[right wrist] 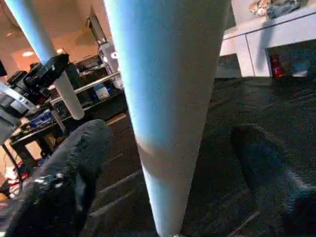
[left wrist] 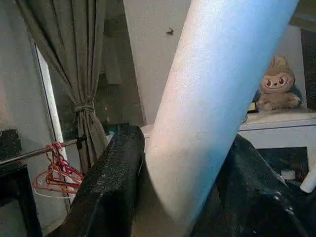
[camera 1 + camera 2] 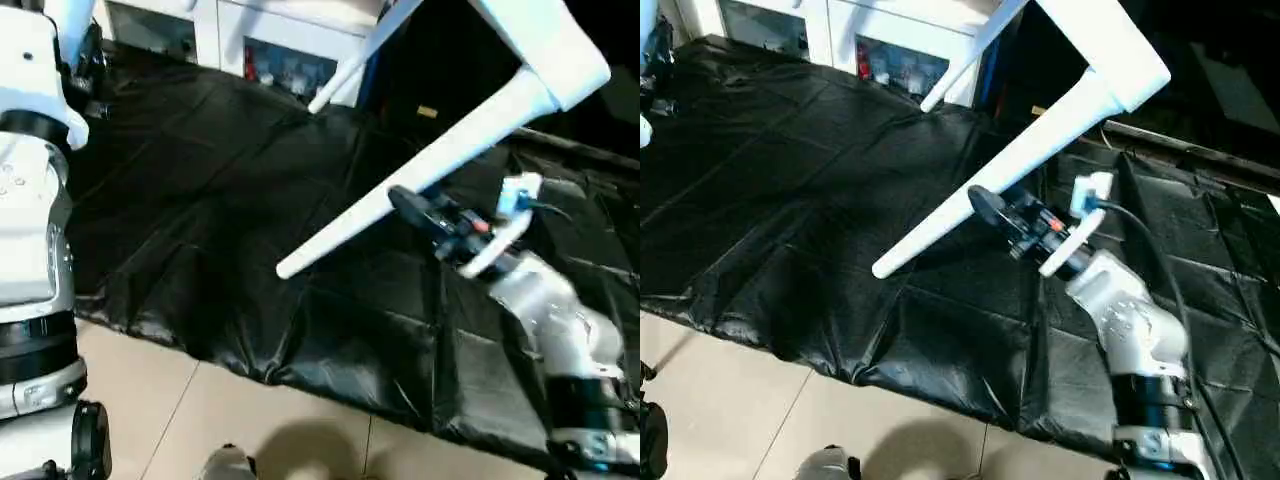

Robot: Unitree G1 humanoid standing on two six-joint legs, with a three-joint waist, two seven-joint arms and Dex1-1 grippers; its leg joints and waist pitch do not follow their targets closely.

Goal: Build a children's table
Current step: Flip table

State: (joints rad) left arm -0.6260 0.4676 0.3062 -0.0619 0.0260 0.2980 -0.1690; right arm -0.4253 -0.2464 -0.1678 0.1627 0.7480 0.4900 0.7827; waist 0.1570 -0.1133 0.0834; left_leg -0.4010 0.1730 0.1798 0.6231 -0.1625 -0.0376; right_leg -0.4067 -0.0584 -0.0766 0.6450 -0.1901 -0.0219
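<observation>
Your right gripper [image 1: 163, 163] has its two black fingers spread wide on either side of a long white tapered plastic table leg [image 3: 980, 195], and neither finger [image 1: 74, 163] touches the tube. Your left gripper [image 2: 177, 197] is clamped on another white tube leg [image 2: 217, 98], which sits snug between its pads.

You have the all-white plastic children's table [image 3: 545, 50] lifted and tilted above the black-draped work surface [image 3: 200, 200]. Its top reaches out past the upper edge of the head views. The leg by your right gripper slopes down from a corner socket [image 3: 1120, 85], and its tip hangs just above the black cloth. A second leg [image 3: 350, 65] slants toward the white cabinets [image 3: 250, 40] behind.

Pale floor tiles [image 3: 180, 420] lie at the near edge of the drape. On a white shelf sits a small beige plush toy [image 2: 276, 89], and red wire hangers [image 2: 57, 170] hang on a rail beside a grey curtain [image 2: 74, 64].
</observation>
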